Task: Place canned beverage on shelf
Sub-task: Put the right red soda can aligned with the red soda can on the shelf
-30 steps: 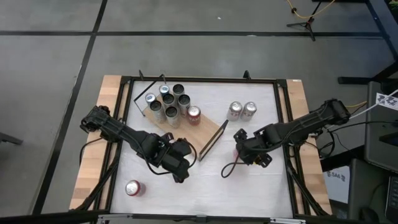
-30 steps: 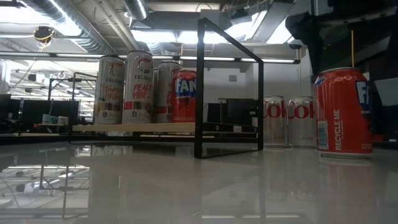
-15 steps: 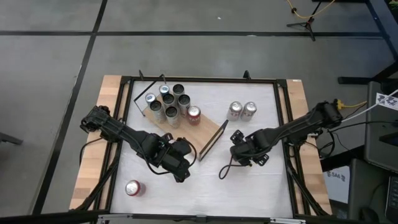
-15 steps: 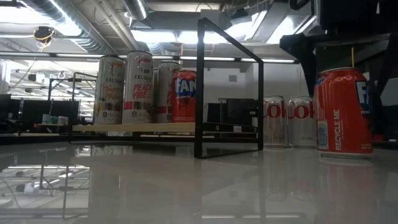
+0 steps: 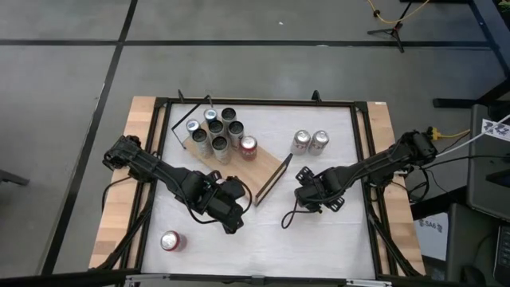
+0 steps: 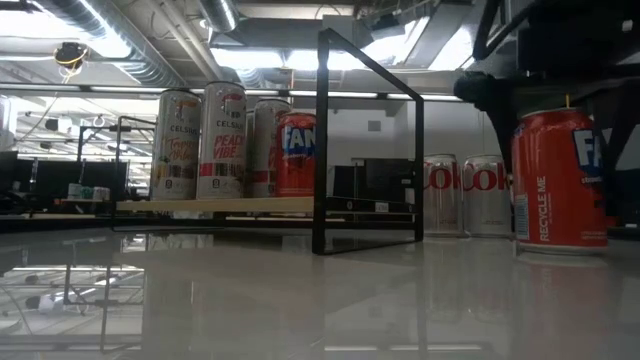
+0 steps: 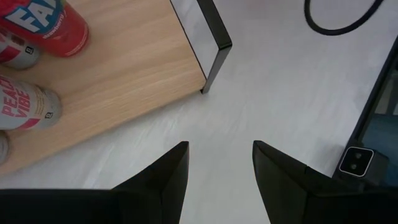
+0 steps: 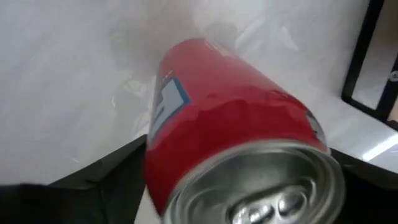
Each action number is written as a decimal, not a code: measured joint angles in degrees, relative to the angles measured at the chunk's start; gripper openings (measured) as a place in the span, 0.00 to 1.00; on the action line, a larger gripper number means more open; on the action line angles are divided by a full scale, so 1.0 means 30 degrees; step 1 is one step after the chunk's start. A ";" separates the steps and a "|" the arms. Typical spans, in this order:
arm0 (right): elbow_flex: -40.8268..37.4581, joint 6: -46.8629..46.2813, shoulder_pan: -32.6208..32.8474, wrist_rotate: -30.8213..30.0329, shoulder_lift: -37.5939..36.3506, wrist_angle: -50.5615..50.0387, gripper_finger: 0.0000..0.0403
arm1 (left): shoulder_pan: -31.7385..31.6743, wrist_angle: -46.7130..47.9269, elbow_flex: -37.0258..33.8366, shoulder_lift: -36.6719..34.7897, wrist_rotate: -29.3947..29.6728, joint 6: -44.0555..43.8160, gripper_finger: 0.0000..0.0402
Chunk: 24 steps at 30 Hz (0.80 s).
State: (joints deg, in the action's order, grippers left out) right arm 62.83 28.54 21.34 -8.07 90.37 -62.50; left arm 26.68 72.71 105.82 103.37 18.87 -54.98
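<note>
Red upright aluminium beverage can (image 8: 230,124) on white worktop (image 5: 239,239), long axis vertical, directly between spread jaws of right gripper (image 5: 307,194), not yet pinched; just beside end frame of shelf, a light-brown rectangular wooden board on thin black metal frame (image 5: 255,165), with cluster of standing cans at its far end. Left gripper (image 7: 217,168) on shelf's other side, jaws partly open, holding nothing. Right arm clearly nearer

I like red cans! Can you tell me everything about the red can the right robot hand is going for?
The red can is shiny metal with a silver top and a blue-and-white logo. It stands upright on the white table, right of the shelf. The right gripper straddles it, one dark finger on each side; whether they touch is unclear.
</note>
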 joint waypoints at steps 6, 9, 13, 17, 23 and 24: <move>-0.0161 -0.0373 0.0007 0.0020 -0.0044 0.0068 0.71 | 0.0000 0.0000 0.0000 0.0002 0.0022 0.0000 0.42; -0.0161 -0.0401 0.0007 0.0027 -0.0044 0.0134 0.71 | 0.0000 0.0000 0.0000 0.0007 0.0148 0.0007 0.42; -0.0140 -0.0457 0.0007 0.0035 -0.0044 0.0167 0.75 | 0.0000 -0.0015 0.0000 0.0007 0.0468 0.0007 0.42; 0.0661 -0.0511 0.0007 0.0159 0.0058 -0.0232 0.76 | 0.0000 -0.0022 0.0000 0.0007 0.0488 0.0000 0.42; 0.3262 -0.0514 0.0007 0.1673 0.0029 -0.2750 0.71 | -0.0007 -0.0030 0.0000 0.0007 0.0503 0.0000 0.42; 0.3798 -0.0514 0.0007 0.1919 0.0032 -0.3138 0.71 | -0.0007 -0.0030 0.0000 0.0007 0.0503 -0.0007 0.42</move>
State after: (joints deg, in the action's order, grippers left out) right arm 74.22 27.00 21.37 -2.31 90.46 -71.91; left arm 26.65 72.62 105.82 103.39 20.38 -55.00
